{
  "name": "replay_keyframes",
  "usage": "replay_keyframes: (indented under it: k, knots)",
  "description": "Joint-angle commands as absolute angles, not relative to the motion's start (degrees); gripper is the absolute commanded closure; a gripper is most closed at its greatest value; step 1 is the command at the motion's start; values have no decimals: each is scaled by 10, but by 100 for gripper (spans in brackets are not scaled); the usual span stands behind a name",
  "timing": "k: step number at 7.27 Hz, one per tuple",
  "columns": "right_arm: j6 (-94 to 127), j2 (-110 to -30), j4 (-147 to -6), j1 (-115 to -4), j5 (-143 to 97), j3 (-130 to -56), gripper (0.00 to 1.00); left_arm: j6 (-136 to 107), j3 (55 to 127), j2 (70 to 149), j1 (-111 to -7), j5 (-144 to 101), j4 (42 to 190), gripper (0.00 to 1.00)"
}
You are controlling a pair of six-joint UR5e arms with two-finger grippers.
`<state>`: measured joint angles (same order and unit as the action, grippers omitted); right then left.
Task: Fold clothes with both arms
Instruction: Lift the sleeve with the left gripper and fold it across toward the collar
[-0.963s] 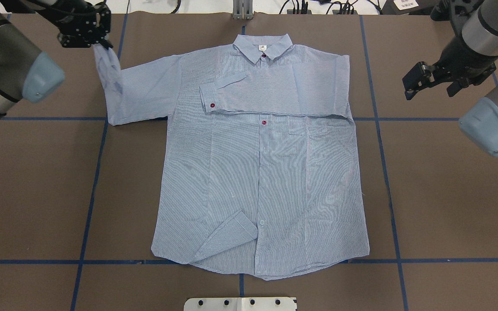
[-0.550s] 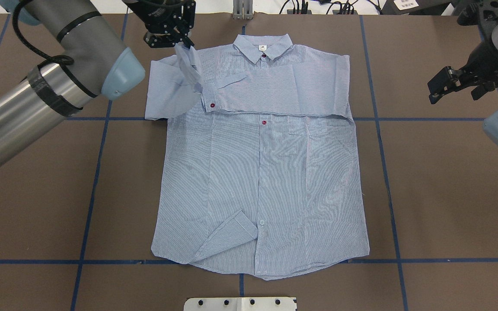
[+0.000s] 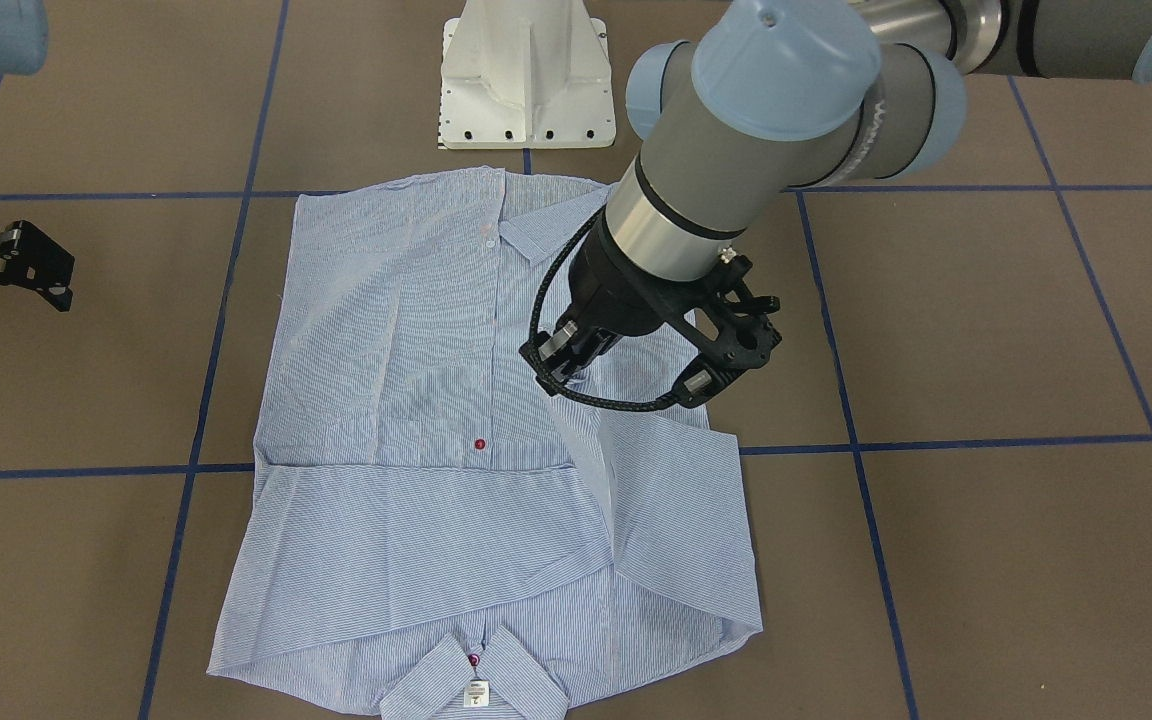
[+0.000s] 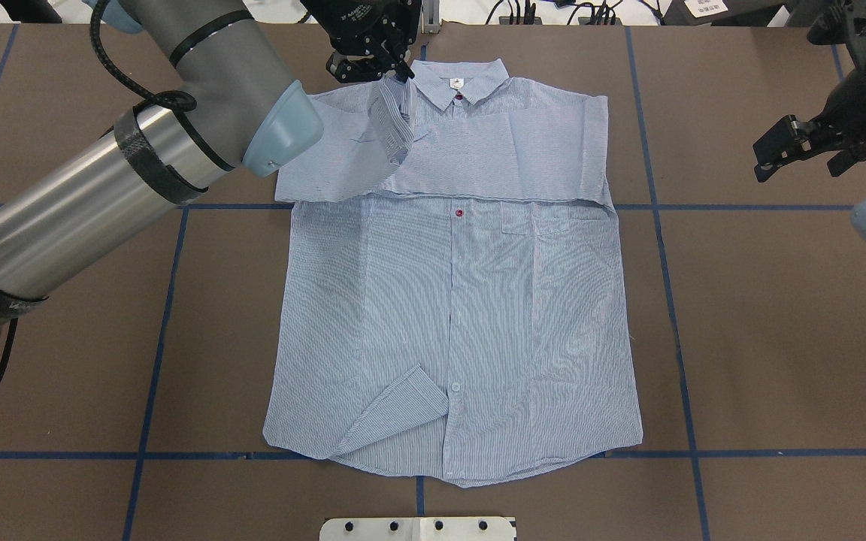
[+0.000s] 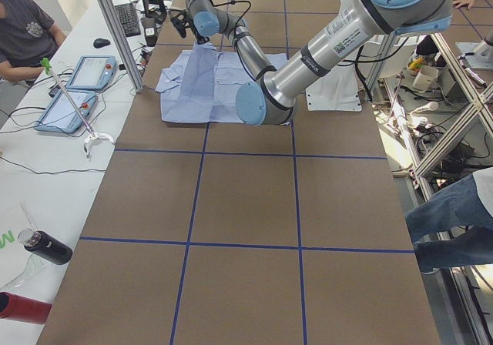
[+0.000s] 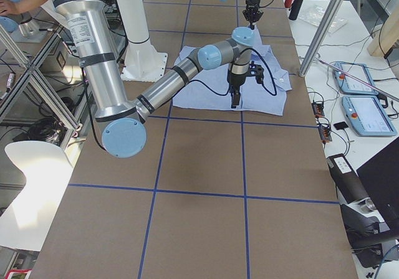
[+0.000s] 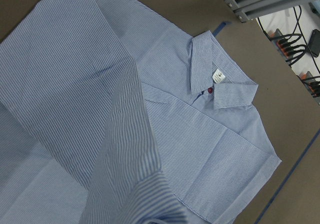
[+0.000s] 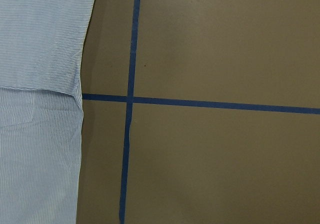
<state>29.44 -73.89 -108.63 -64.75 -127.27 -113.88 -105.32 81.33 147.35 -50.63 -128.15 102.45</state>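
- The overhead view shows both arms at once. The left tool (image 4: 384,66) is clenched on the lifted sleeve (image 4: 392,124) and holds its cuff end up off the shirt (image 4: 463,315), just beside the collar (image 4: 457,79).
- From the front-facing camera, the left arm (image 3: 736,130) leaves most of that tool in view. What we also get there is the sleeve rising in a ridge over the chest.
- The left wrist camera shows no fingers, just the striped sleeve up close. The white label (image 7: 218,75) and a dark red button (image 7: 210,90) at the collar are clearest here.
- The right wrist camera only catches the shirt's side edge and a blue tape cross (image 8: 131,99).
- The right tool (image 4: 797,161) is released, jaws apart with nothing in them. It hovers well off to the shirt's side.
- The shirt lies flat and front up, with its hem nearest the white pedestal base (image 3: 526,80) and its collar at the far end. The other sleeve (image 4: 478,161) is folded across the chest, and one hem corner (image 4: 395,413) is flipped over.
- The surface (image 4: 779,315) is brown with a blue tape grid.
- The side views add a white side bench (image 5: 46,175) with two tablet-style controllers (image 5: 91,73), a dark bottle (image 5: 46,249) and a seated person (image 5: 23,29).
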Motion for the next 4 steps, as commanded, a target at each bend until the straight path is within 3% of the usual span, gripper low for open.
replay_keyframes:
  k: [1, 4]
  knots:
    - [294, -739, -1086, -650, -1277, -1139, 0, -1058, 813, 1475, -491, -1281, 1037, 100]
    - [294, -743, -1086, -650, -1277, -1139, 0, -1093, 785, 1474, -464, -1274, 1085, 100]
